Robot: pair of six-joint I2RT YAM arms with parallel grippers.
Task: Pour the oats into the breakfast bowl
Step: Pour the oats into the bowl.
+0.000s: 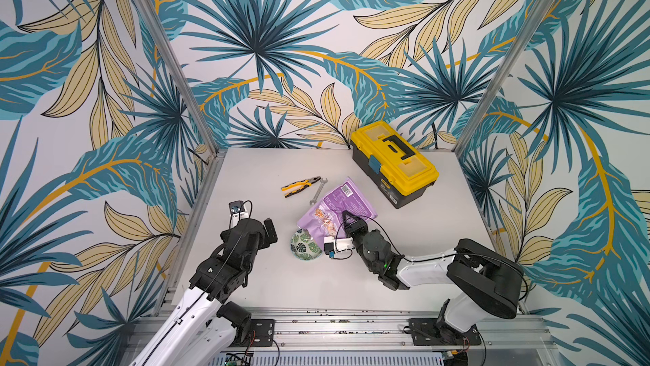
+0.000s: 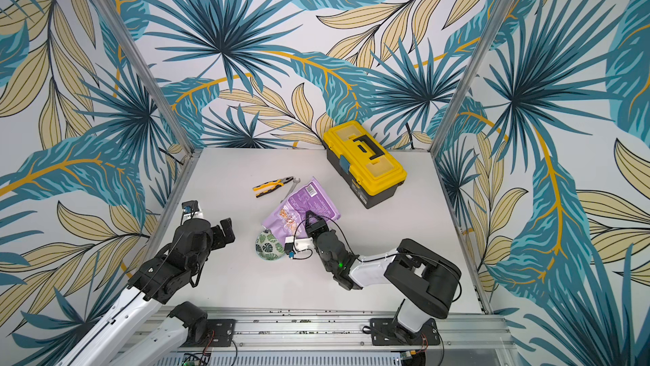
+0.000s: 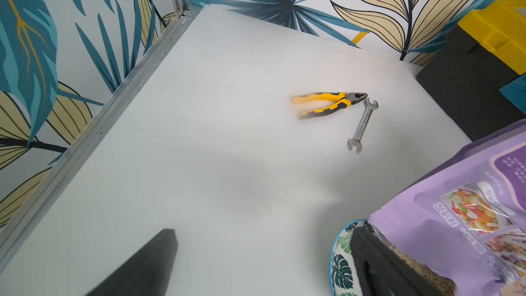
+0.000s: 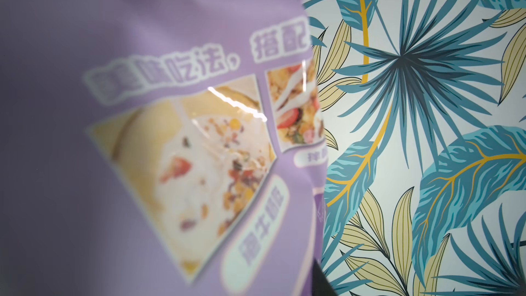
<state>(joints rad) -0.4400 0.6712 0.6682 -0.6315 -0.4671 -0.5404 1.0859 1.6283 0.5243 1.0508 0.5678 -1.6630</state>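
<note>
left gripper [image 1: 263, 228] jaws wide apart, idle beside breakfast bowl [image 1: 305, 246] | oats [image 3: 424, 274] seemingly inside it, view partly blocked | right gripper [image 1: 347, 221] clamped on pouch [image 1: 343, 199]: you should tilt slowly, mouth over bowl's centre

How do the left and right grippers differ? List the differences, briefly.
The left gripper is wide open and empty; the right gripper is closed on the purple pouch. The left gripper hovers beside the breakfast bowl; the right gripper holds the pouch tipped, mouth over the bowl, with oats showing there. Both have black fingers and are near the bowl.
</note>
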